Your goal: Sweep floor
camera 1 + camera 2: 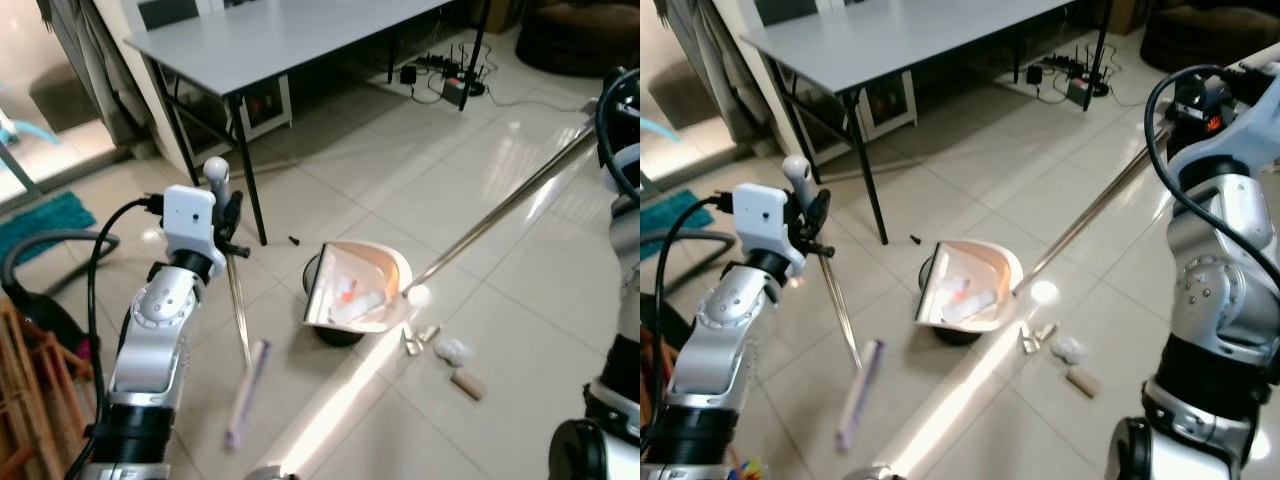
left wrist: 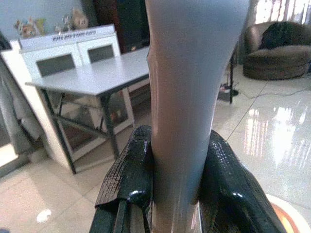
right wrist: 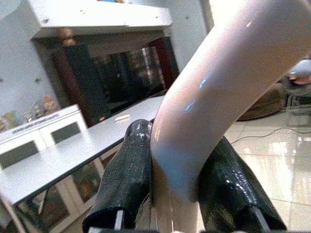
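Room: pale glossy tiled floor, sunlit in patches; grey table on black legs at the back, power strip and cables beyond it, teal rug at the left edge, dark armchair at the upper right.

Left gripper: raised at the left of the scene, jaws pinching the pale handle of the broom, whose thin metal shaft slants down to a pale lilac head lying on the floor.

Right gripper: at the far right, jaws pinching the curved pale grip of the dustpan's long metal pole, which slants down and left across the floor.

Dustpan: white and peach, near the middle of the floor, tipped up, with small pale bits and one orange bit inside; a dark round object sits under it.

Debris: pale scraps and a cork-coloured piece on the floor just right of the dustpan; one small dark speck near the table leg
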Controlling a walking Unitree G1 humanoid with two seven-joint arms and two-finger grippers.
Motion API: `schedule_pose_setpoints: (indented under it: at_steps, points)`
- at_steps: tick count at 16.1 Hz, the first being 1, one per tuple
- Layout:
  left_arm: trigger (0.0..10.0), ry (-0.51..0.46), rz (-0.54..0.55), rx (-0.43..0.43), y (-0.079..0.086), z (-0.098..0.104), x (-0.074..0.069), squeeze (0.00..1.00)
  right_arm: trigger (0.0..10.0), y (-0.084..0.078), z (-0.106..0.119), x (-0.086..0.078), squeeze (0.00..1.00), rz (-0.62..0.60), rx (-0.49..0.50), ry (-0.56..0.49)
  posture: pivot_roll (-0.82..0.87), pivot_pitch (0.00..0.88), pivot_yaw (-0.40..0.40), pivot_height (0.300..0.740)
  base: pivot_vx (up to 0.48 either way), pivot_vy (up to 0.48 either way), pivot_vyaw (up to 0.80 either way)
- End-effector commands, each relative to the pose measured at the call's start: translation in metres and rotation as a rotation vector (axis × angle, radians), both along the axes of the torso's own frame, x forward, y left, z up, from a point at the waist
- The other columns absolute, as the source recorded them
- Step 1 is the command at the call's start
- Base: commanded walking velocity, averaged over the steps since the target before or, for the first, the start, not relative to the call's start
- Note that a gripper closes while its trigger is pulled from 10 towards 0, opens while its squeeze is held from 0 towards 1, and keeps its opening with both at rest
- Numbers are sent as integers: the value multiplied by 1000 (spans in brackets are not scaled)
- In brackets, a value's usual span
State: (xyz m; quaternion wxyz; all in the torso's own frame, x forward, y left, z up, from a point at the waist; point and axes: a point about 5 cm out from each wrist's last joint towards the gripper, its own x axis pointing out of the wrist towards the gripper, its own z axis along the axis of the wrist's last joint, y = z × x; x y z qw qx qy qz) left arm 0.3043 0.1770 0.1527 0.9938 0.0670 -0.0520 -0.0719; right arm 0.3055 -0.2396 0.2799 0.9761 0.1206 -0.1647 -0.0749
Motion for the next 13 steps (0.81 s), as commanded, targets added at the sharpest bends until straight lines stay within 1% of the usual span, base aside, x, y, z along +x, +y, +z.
schedule_pose_setpoints:
  at_steps: [1,5,7,8,11,13]
  points:
    - [10000,-47,7,18,3,9,1,0,10000,4,11,-4,0,25,13,-78,4,50,61,740,375,0,0]
    - [10000,-53,9,14,3,11,2,0,10000,1,8,-5,0,-1,31,-70,5,48,64,740,381,0,0]
    - [10000,-55,7,14,2,11,2,0,10000,0,9,-5,0,-2,31,-74,4,50,64,740,394,0,-662]
    - [10000,-56,2,16,2,11,2,0,10000,0,8,-4,0,3,13,-69,4,49,65,740,390,0,0]
    - [10000,-58,5,18,3,12,2,0,10000,2,7,-3,0,13,11,-63,5,57,61,740,393,0,0]
    - [10000,-54,5,15,2,10,1,0,10000,3,3,-3,0,13,15,-51,4,47,60,740,399,0,0]
